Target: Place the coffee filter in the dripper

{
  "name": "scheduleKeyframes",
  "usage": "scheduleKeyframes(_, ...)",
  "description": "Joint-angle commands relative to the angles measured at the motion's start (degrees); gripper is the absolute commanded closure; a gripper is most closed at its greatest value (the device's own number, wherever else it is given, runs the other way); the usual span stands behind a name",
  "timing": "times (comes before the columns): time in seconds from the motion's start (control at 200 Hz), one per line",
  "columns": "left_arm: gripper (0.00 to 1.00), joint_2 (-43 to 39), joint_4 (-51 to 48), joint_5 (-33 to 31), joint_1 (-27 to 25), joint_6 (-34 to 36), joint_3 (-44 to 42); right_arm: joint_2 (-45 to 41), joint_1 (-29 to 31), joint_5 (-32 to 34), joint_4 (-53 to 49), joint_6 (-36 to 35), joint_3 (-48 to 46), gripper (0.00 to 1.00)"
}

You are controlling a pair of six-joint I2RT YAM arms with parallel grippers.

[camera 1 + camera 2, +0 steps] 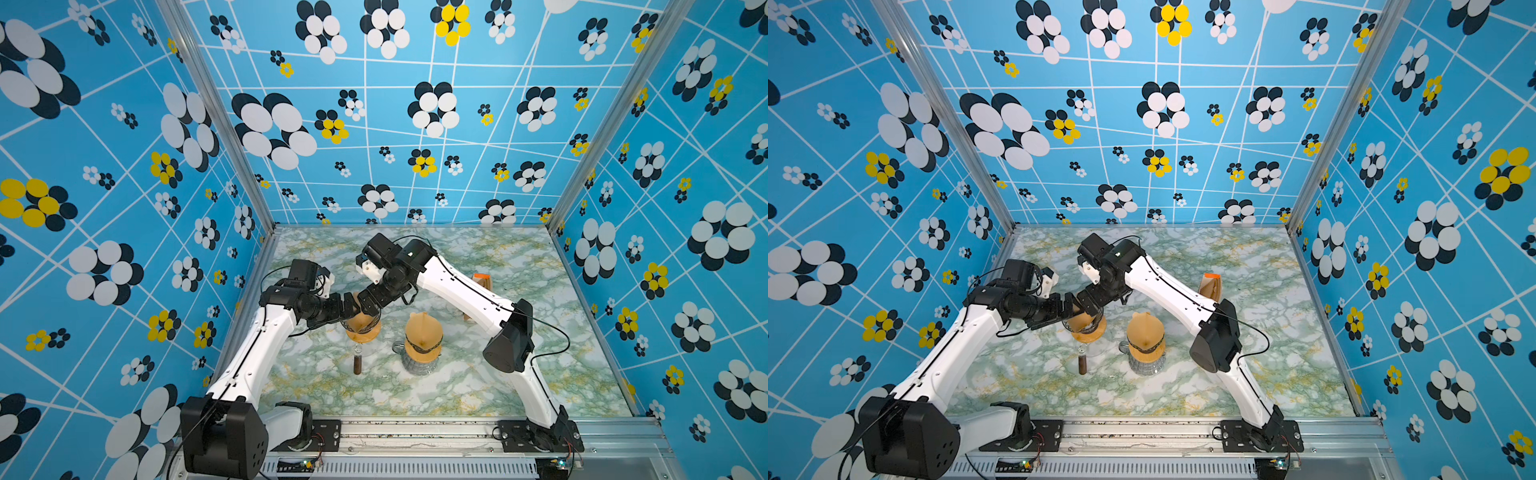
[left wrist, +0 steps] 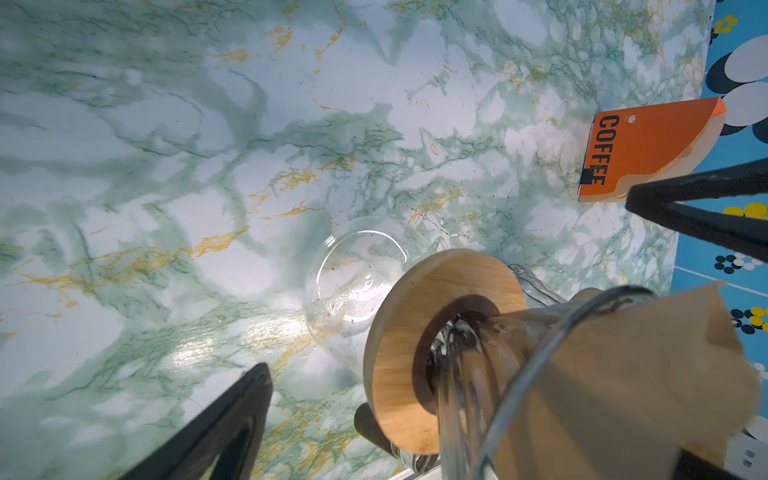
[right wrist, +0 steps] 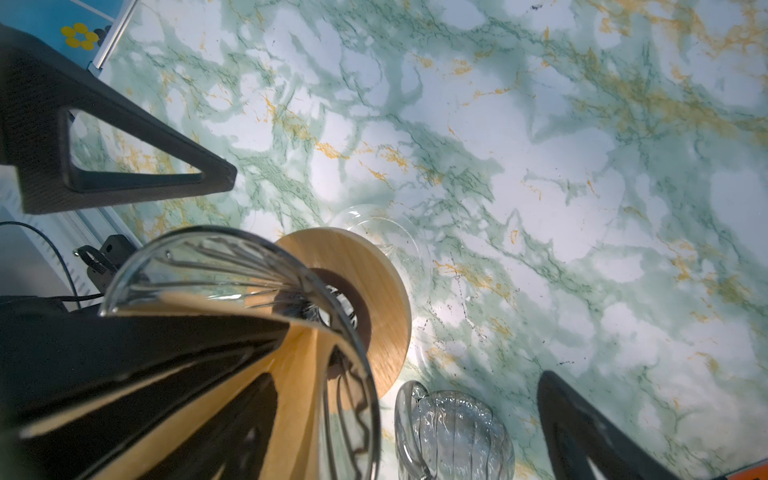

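Observation:
The glass dripper (image 1: 362,328) with a wooden collar (image 2: 411,328) and a dark handle (image 1: 357,365) stands left of the table's middle in both top views. A brown paper coffee filter (image 2: 623,374) sits in its glass cone (image 3: 232,274), with its rim sticking up above the glass. My left gripper (image 1: 351,306) reaches in from the left and my right gripper (image 1: 369,302) from the back right, and they meet just over the cone. Both are open. One left finger is inside the filter and the other stands outside the cone. One right finger (image 3: 124,166) is beside it.
A glass carafe (image 1: 417,365) topped by a second tan filter cone (image 1: 423,334) stands just right of the dripper. An orange filter pack marked COFFEE (image 2: 648,145) leans at the back right, partly behind the right arm. A clear glass dish (image 2: 353,282) lies under the dripper.

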Motion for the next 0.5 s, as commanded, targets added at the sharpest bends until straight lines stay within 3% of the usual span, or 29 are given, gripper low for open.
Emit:
scheduleKeyframes(0.0,0.01,0.58,0.51,0.47,0.34,1.15,-0.71,1.4,-0.22,0.52,-0.09,-0.06,-0.15,0.01)
scheduleKeyframes(0.495,0.01,2.42,-1.51,-3.57,-0.56,3.5,-0.38,3.09,-0.22,1.66,-0.53,0.41,-0.15,0.01)
